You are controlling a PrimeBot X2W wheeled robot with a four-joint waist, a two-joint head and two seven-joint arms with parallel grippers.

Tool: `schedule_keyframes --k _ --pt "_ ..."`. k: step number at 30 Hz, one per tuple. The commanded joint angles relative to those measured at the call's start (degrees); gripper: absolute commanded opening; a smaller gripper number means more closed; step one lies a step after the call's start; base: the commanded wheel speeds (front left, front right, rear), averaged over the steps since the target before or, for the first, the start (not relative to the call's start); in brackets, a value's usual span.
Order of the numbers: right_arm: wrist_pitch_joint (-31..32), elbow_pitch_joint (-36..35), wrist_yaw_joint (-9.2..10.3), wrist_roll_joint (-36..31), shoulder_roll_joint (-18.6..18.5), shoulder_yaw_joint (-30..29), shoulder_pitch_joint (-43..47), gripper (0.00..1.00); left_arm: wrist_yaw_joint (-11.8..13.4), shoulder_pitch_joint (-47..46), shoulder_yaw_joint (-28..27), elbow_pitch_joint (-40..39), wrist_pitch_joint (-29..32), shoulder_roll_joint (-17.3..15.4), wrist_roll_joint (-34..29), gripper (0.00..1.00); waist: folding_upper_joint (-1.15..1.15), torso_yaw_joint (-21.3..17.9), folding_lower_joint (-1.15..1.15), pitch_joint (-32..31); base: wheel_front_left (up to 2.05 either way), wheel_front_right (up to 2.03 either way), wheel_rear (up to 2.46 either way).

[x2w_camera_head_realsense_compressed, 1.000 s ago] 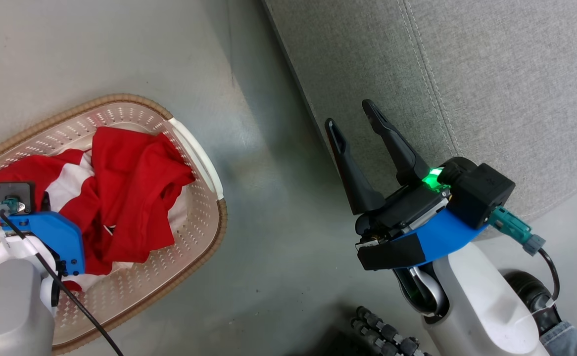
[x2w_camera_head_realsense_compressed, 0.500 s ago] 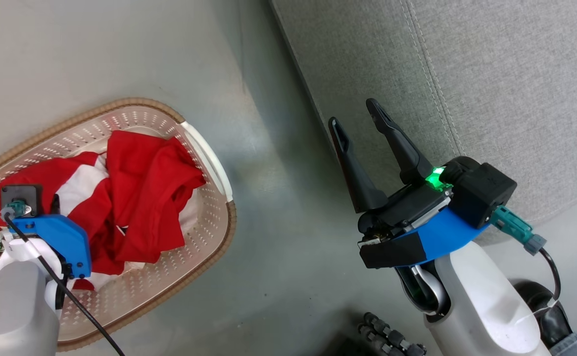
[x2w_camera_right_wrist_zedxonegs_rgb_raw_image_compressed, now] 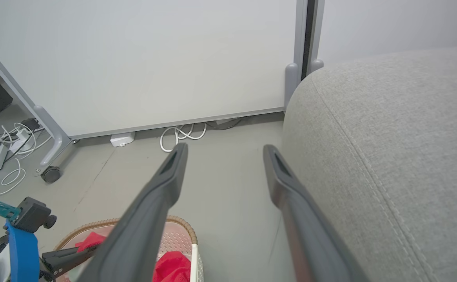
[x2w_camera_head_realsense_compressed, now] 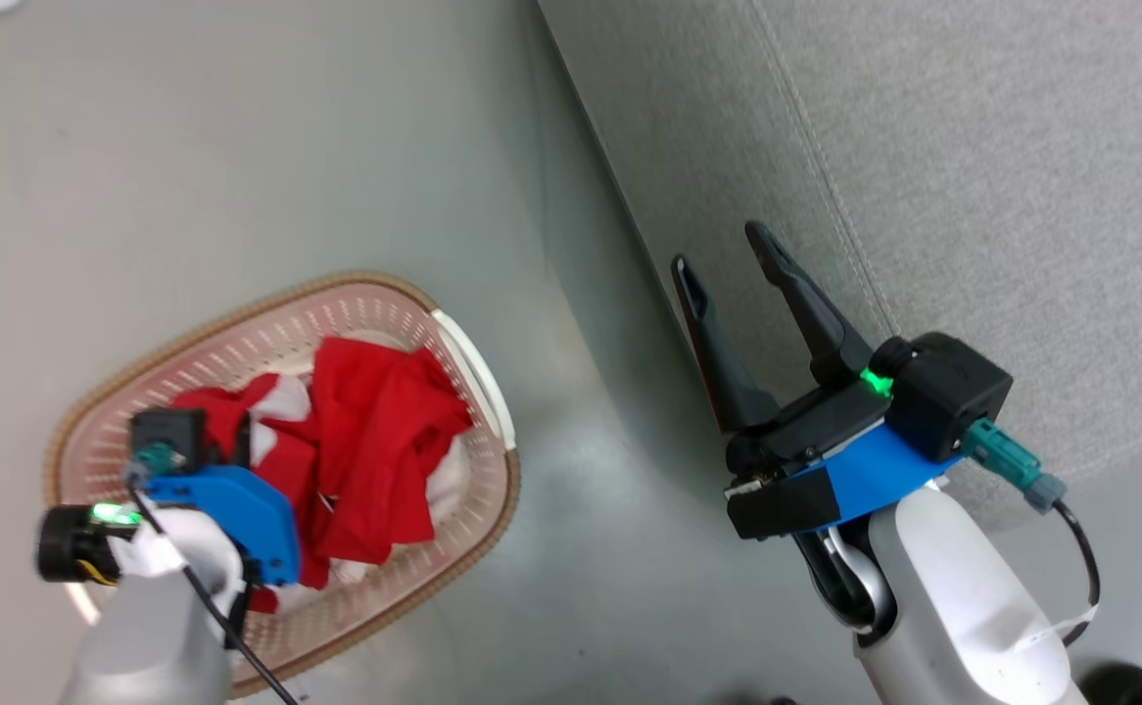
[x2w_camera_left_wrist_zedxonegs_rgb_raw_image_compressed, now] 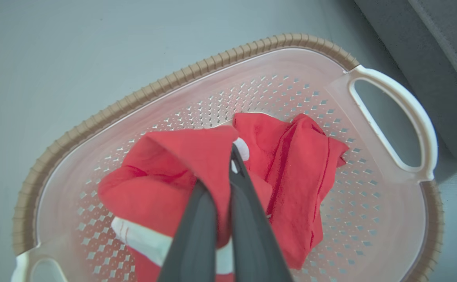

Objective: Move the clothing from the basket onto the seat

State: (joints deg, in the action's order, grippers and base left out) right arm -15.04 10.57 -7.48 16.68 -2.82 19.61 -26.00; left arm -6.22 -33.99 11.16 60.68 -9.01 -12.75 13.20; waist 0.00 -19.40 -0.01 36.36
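- Right now the pick-up is the step in hand: the left gripper (x2w_camera_left_wrist_zedxonegs_rgb_raw_image_compressed: 225,174) reaches down into the basket (x2w_camera_left_wrist_zedxonegs_rgb_raw_image_compressed: 173,82), its two dark fingers pinched together on a fold of the clothing (x2w_camera_left_wrist_zedxonegs_rgb_raw_image_compressed: 181,156), with red cloth draped over one of them.
- Both red garments lie inside the basket. The pinched one is bunched up toward the gripper with a white band hanging below it. The other is heaped just to its right, touching it, near the white handle (x2w_camera_left_wrist_zedxonegs_rgb_raw_image_compressed: 416,117).
- The basket stands on the grey floor (x2w_camera_head_realsense_compressed: 238,147), to the left of the seat (x2w_camera_head_realsense_compressed: 973,147), with a strip of bare floor between them. Nothing lies on the part of the seat I can see.
- The right gripper (x2w_camera_head_realsense_compressed: 720,247) hangs over that strip, just beside the seat's edge, fingers spread wide and holding nothing.
- By my reckoning the task has barely begun, with no garment out.
- The next move, I judge, calls for a straight lift, high enough for the trailing cloth to clear the brown rim, then a carry to the right, up over the seat's rounded edge.
- Since the two garments touch, the second may drag along. The idle right arm also stands near that path.
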Motion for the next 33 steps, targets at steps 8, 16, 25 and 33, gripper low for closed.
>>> schedule_keyframes --k 8,16,25,33 --pt "-0.2 3.1 -0.02 -2.5 -0.1 -1.5 4.0 1.00 -1.3 2.5 4.2 2.3 -5.4 5.2 1.0 0.00 0.00 7.0 0.01 -14.2 0.00 0.00 0.00" --pt "-0.2 6.3 -0.03 -4.0 -0.1 -3.5 8.4 1.00 -1.4 5.2 11.1 -1.9 -6.2 8.9 3.7 0.00 0.00 11.6 0.01 -24.7 0.00 0.00 0.00" --pt "1.6 7.3 -0.02 -5.0 -0.1 -3.8 12.9 1.00 -1.2 5.2 20.8 -8.5 -6.2 9.8 10.2 0.00 0.00 14.9 0.01 -32.7 0.00 0.00 0.00" --pt "2.9 6.6 -0.03 -5.2 -0.1 -4.5 16.1 1.00 -1.2 2.4 29.0 -13.4 -5.8 9.8 17.4 0.00 0.00 16.8 0.01 -36.7 0.00 0.00 0.00"
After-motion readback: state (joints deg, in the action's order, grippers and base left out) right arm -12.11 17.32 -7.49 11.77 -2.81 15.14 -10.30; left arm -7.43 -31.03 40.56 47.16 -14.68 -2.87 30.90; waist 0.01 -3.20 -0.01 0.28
